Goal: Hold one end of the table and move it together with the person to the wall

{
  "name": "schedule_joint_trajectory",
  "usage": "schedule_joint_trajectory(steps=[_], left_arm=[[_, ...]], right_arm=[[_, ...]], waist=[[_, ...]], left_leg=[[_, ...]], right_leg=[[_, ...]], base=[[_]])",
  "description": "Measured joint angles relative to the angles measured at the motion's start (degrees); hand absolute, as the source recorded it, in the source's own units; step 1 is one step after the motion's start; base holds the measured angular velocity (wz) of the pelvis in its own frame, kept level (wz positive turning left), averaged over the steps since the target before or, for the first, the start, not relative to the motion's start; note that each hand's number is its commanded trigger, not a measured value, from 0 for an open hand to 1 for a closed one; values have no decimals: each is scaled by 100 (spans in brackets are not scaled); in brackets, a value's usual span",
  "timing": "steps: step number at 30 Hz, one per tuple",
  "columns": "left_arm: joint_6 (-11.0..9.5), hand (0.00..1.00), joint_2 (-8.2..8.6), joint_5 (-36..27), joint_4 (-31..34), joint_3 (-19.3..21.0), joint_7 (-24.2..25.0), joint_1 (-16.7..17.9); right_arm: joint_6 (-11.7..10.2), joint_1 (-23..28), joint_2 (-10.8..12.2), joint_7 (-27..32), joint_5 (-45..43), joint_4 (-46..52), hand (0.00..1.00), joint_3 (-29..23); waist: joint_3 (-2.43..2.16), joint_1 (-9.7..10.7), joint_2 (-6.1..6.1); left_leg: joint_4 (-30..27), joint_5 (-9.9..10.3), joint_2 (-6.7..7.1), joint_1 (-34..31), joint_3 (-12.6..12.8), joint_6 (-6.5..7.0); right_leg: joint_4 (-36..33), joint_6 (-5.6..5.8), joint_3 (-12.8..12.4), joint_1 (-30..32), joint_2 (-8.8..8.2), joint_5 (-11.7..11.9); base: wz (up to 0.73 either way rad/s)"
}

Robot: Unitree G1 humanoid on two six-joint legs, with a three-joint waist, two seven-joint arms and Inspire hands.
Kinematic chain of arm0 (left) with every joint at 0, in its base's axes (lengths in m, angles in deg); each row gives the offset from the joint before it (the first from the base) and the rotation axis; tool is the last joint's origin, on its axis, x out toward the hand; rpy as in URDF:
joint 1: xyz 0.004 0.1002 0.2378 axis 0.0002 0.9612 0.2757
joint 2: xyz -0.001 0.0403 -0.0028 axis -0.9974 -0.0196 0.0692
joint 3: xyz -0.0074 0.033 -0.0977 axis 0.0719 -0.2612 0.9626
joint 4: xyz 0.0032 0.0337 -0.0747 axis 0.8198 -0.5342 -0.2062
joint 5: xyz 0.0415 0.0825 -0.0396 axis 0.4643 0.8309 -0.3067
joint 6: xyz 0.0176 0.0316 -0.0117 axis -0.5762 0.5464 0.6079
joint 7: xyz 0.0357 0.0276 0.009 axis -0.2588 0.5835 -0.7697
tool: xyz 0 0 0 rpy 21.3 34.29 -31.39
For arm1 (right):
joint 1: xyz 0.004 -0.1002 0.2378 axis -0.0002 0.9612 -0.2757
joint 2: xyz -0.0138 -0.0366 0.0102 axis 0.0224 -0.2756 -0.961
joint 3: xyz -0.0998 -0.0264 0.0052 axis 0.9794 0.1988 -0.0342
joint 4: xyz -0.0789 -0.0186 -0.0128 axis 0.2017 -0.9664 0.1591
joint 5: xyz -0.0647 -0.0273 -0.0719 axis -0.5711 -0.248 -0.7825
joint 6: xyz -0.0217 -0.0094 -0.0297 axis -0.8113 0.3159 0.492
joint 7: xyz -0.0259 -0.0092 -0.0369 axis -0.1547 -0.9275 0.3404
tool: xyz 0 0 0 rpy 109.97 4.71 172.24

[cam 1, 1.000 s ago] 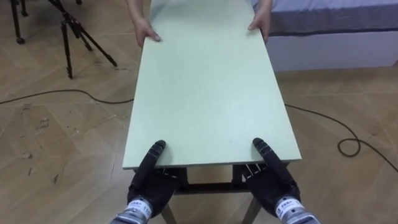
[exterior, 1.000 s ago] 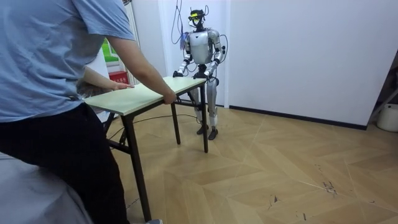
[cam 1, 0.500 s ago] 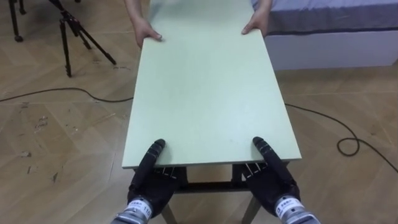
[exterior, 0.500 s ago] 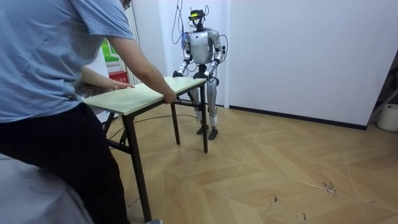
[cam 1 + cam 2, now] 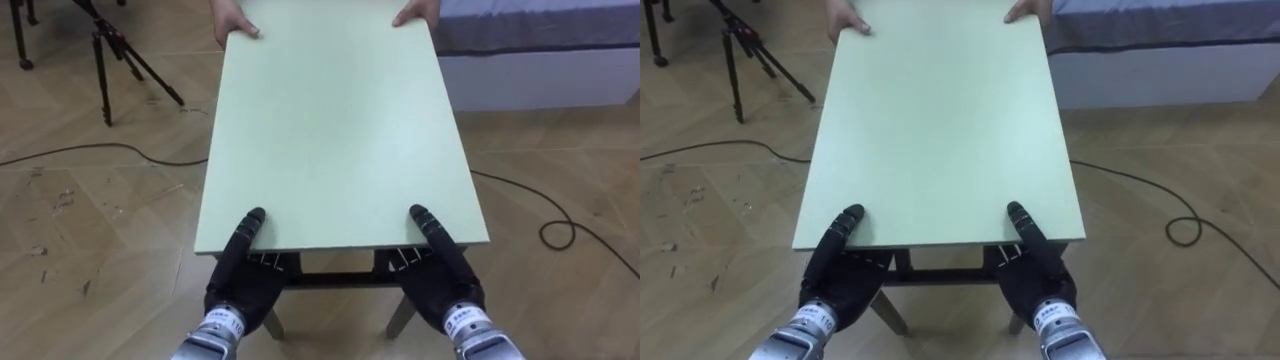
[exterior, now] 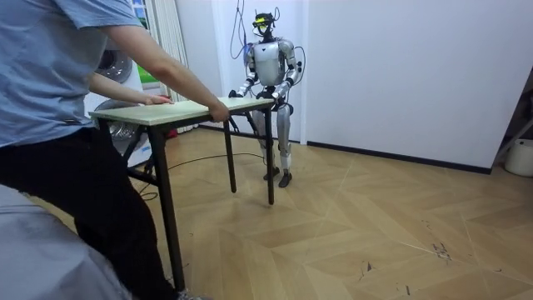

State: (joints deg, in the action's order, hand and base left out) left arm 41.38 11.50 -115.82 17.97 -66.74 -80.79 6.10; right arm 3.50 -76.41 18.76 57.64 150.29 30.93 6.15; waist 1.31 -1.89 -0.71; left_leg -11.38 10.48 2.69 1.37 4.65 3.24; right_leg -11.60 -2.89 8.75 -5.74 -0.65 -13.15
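**Left eye view.** The worktop (image 5: pixel 340 130) is a pale green oblong board, plain, smooth and bare, on a dark frame with dark legs. It runs lengthwise from the robot to a person at the far end.
- The left robot hand (image 5: pixel 240 285) and right robot hand (image 5: pixel 445 288) both grasp the near short edge, one toward each corner. Thumbs lie on top and fingers are tucked under the lip.
- The person's hands (image 5: pixel 235 25) hold the long side edges, some way in from the far corners.
- A tripod (image 5: pixel 110 50) stands on the wood floor at left and a bed (image 5: pixel 540 40) lies at far right. A cable (image 5: pixel 560 235) loops on the floor near the right side.

**Right eye view.** The grip is the same, with both thumbs flat just inside the edge.

**Room view.** The robot stands at one end, near the white wall, and the person in a blue shirt stands at the other end. The worktop (image 6: pixel 166 111) is carried between them, roughly level. I cannot tell whether all the legs clear the floor.

**Handling, as a judgement.**
- The board is stiff and should not flex.
- The weight is probably moderate, and it is shared.
- The smooth top gives the thumbs little bite, so the load should sit on the fingers beneath.
- The best hold is on the short edge, hands wide apart near the corners, to check any twist.
- The legs could snag the cable.
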Motion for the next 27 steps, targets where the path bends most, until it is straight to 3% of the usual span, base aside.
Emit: schedule_joint_trajectory(steps=[3,7,14,19,22,27], left_arm=[[-74,100,-7,222,217,3,46,140],[-172,100,-11,360,487,-3,72,367],[-438,100,-10,450,577,-116,73,503],[-556,100,-12,348,633,-273,156,571],[-580,100,-26,269,633,-310,186,598],[-584,100,-47,159,637,-349,304,688]], right_arm=[[-1,142,7,-132,-7,135,100,23],[-174,281,33,-353,-13,165,100,170],[-260,368,19,-550,-36,220,100,299],[-478,396,-27,-756,-34,220,100,387],[-493,417,-59,-860,-40,220,100,397],[-576,452,-72,-949,-33,221,100,454]], waist=[[-6,2,-5],[-9,8,0],[-23,12,24],[-45,7,60],[-71,-4,101],[-75,-17,110]], left_leg=[[-18,0,-2,-71,-2,0],[-38,0,5,-101,-7,0],[-39,0,7,-104,-20,0],[-39,0,7,-123,-31,0],[-44,0,2,-124,-48,0],[-45,0,3,-126,-60,-1]], right_leg=[[-5,0,-3,63,2,0],[-13,0,-7,88,-6,0],[-13,0,8,86,-7,0],[-13,0,54,95,-10,0],[-13,0,69,90,-7,0],[-13,0,62,89,-6,0]], base=[[-1],[-2],[0],[2],[2],[1]])
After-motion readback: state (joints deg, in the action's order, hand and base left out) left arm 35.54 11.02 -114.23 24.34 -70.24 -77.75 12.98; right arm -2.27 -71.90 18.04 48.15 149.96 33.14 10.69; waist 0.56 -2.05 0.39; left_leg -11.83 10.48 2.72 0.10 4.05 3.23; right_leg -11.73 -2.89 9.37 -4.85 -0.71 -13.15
